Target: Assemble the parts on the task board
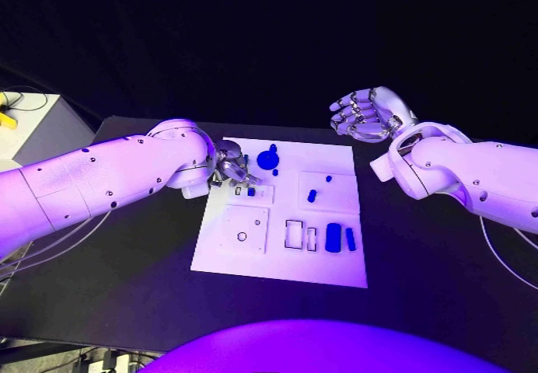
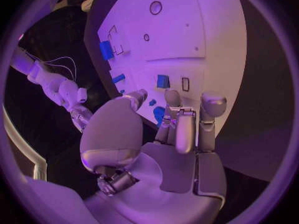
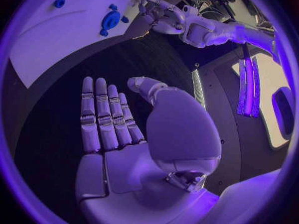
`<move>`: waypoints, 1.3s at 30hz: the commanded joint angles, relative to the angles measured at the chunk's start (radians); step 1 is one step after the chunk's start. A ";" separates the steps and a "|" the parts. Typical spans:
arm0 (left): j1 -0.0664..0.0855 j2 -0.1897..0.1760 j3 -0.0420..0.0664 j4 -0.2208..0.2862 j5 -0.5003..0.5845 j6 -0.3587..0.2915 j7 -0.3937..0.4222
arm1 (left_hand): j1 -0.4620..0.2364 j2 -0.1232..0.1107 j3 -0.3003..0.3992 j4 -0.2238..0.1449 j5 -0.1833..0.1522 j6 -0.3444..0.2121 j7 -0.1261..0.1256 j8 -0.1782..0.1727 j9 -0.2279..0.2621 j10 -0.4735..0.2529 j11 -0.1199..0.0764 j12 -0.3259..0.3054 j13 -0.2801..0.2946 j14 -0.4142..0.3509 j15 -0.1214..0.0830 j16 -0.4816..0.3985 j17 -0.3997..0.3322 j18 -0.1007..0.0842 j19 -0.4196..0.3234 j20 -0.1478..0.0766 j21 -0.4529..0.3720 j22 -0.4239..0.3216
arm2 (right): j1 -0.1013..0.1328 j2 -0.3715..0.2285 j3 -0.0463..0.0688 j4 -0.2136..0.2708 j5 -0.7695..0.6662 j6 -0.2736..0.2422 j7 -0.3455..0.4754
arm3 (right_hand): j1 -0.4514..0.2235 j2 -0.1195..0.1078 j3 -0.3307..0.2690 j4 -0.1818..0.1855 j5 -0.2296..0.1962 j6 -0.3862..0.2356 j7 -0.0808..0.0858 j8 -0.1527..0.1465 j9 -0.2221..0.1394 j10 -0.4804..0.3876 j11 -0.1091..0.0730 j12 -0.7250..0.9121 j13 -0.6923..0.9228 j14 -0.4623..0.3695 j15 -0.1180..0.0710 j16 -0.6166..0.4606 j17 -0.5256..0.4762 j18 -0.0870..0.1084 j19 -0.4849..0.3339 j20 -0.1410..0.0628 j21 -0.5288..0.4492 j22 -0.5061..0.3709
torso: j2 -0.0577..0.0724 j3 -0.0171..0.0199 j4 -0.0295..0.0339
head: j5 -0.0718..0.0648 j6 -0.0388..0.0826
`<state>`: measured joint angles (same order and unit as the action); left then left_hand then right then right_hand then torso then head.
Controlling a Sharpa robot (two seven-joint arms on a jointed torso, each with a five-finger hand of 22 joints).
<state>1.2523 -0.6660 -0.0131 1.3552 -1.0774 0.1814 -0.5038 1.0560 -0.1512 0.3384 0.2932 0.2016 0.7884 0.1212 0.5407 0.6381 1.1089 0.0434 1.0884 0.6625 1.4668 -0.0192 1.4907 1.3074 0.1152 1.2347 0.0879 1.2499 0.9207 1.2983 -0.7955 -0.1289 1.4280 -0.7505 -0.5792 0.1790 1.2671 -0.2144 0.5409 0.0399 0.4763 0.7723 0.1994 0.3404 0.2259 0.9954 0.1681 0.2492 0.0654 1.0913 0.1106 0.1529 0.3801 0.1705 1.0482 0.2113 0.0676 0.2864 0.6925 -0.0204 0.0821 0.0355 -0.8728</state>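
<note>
The left hand (image 1: 231, 169) is held low over the board's (image 1: 281, 268) far left corner, fingers apart, nothing gripped. The right hand (image 1: 367, 113) is raised beyond the board, empty, fingers extended. Blue parts (image 1: 333, 232) lie on the board.

Both arms wear smooth white rounded shells dotted with small dark screw holes; the left arm (image 1: 101, 183) trails thin pale cables at the frame's lower left, the right arm (image 1: 476, 175) at the right edge. Each robot hand, left (image 1: 232, 169) and right (image 1: 365, 114), is silver metal with segmented fingers and white palm covers.
</note>
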 commanded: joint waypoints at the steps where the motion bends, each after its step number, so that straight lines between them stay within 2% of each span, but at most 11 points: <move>1: -0.001 0.003 0.000 0.000 -0.050 0.009 0.003 | -0.015 -0.001 -0.013 0.001 -0.012 0.006 -0.002 0.007 -0.001 0.005 -0.001 0.006 0.002 0.051 -0.003 -0.002 0.104 0.012 0.004 0.000 -0.004 0.001 | -0.001 -0.001 0.000 0.002 -0.003 0.007 0.009 | -0.007 -0.002 -0.004 -0.004 0.005 -0.008 0.046 0.004 -0.002 0.002 0.007 -0.003 -0.002 0.002 0.007 -0.005 -0.001 0.011 0.000 0.008 -0.003 -0.001 | 0.000 0.0003 0.0012 | -0.002 0.000; 6: -0.003 0.004 -0.001 0.000 -0.067 0.019 0.002 | -0.016 -0.001 -0.019 0.000 -0.014 0.012 -0.005 0.015 0.000 0.007 -0.003 0.010 0.006 0.051 -0.004 -0.002 0.103 0.013 0.003 -0.001 -0.005 0.000 | -0.001 -0.001 0.000 0.002 -0.003 0.009 0.008 | -0.007 -0.002 -0.004 -0.004 0.005 -0.008 0.046 0.004 -0.002 0.002 0.007 -0.003 -0.002 0.002 0.007 -0.005 -0.001 0.011 0.000 0.008 -0.003 -0.001 | -0.001 0.0001 -0.0001 | -0.001 0.000; 10: -0.004 0.004 -0.001 0.001 -0.073 0.020 0.001 | -0.007 0.004 -0.027 -0.001 -0.012 0.023 -0.011 0.038 0.006 0.011 -0.009 0.018 0.013 0.051 -0.009 -0.002 0.104 0.013 0.003 -0.004 -0.005 0.000 | -0.001 -0.001 0.000 0.001 -0.003 0.010 0.008 | -0.007 -0.002 -0.004 -0.004 0.005 -0.008 0.046 0.004 -0.002 0.002 0.007 -0.003 -0.002 0.002 0.007 -0.005 -0.001 0.011 0.000 0.008 -0.003 -0.001 | -0.001 -0.0002 0.0001 | -0.003 0.000; 13: -0.006 0.005 -0.001 0.002 -0.073 0.022 0.000 | -0.004 0.005 -0.029 -0.001 -0.011 0.024 -0.012 0.043 0.008 0.014 -0.010 0.022 0.018 0.052 -0.010 -0.001 0.105 0.013 0.003 -0.005 -0.005 0.001 | -0.001 -0.001 0.000 0.001 -0.003 0.010 0.008 | -0.007 -0.002 -0.004 -0.004 0.005 -0.008 0.046 0.004 -0.002 0.002 0.007 -0.003 -0.002 0.002 0.007 -0.005 -0.001 0.011 0.000 0.008 -0.003 -0.001 | -0.001 -0.0004 0.0007 | -0.002 0.000; 19: -0.011 0.009 -0.002 0.005 -0.059 0.033 0.000 | 0.080 0.017 -0.018 -0.006 0.004 0.022 -0.022 0.096 0.022 0.016 -0.019 0.035 0.021 0.053 -0.018 0.001 0.107 0.011 0.007 -0.014 -0.002 0.007 | -0.002 0.000 0.000 0.001 -0.003 0.012 0.008 | -0.007 -0.002 -0.004 -0.004 0.005 -0.008 0.046 0.004 -0.002 0.002 0.007 -0.003 -0.002 0.002 0.007 -0.005 -0.001 0.011 0.000 0.008 -0.003 -0.001 | 0.000 -0.0005 0.0000 | -0.002 0.000; 26: -0.021 0.017 -0.002 0.001 -0.054 0.048 0.000 | 0.113 0.017 -0.010 -0.007 0.007 0.021 -0.028 0.126 0.032 0.020 -0.024 0.042 0.026 0.053 -0.021 0.002 0.108 0.011 0.007 -0.017 -0.001 0.008 | -0.003 -0.001 0.000 0.000 -0.003 0.013 0.008 | -0.007 -0.002 -0.004 -0.004 0.005 -0.008 0.046 0.004 -0.002 0.002 0.007 -0.003 -0.002 0.002 0.007 -0.005 -0.001 0.011 0.000 0.008 -0.003 -0.001 | -0.001 -0.0004 0.0008 | -0.004 0.000; 31: -0.027 0.023 -0.003 -0.003 -0.054 0.054 -0.001 | 0.134 0.020 0.004 -0.007 0.008 0.015 -0.030 0.138 0.035 0.024 -0.027 0.048 0.033 0.054 -0.024 0.003 0.109 0.011 0.008 -0.019 -0.001 0.010 | -0.004 -0.002 0.000 0.001 -0.003 0.014 0.008 | -0.007 -0.002 -0.004 -0.004 0.005 -0.008 0.046 0.004 -0.002 0.002 0.007 -0.003 -0.002 0.002 0.007 -0.005 -0.001 0.011 0.000 0.008 -0.003 -0.001 | 0.000 -0.0007 0.0010 | -0.008 0.000; 39: -0.033 0.027 -0.004 -0.005 -0.053 0.049 -0.001 | 0.143 0.022 0.011 -0.007 0.008 0.014 -0.032 0.144 0.037 0.027 -0.028 0.051 0.035 0.054 -0.025 0.003 0.110 0.010 0.009 -0.020 0.000 0.011 | -0.005 -0.002 0.000 0.001 -0.003 0.016 0.007 | -0.007 -0.002 -0.004 -0.004 0.005 -0.008 0.046 0.004 -0.002 0.002 0.007 -0.003 -0.002 0.002 0.007 -0.005 -0.001 0.011 0.000 0.008 -0.003 -0.001 | -0.001 0.0014 -0.0006 | -0.004 0.000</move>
<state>1.2237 -0.6426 -0.0146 1.3495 -1.1352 0.2134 -0.5063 1.1909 -0.1277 0.3442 0.2872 0.2060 0.8026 0.0960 0.6823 0.6735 1.1321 0.0200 1.1355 0.6967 1.4631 -0.0373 1.4907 1.3074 0.1152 1.2423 0.0725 1.2499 0.9313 1.2941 -0.7977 -0.1289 1.4276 -0.7503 -0.5773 0.1788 1.2672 -0.2144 0.5409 0.0399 0.4762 0.7723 0.1994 0.3404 0.2252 0.9954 0.1680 0.2492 0.0655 1.0913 0.1105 0.1529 0.3803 0.1704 1.0482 0.2112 0.0676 0.2866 0.6917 -0.0200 0.0821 0.0307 -0.8728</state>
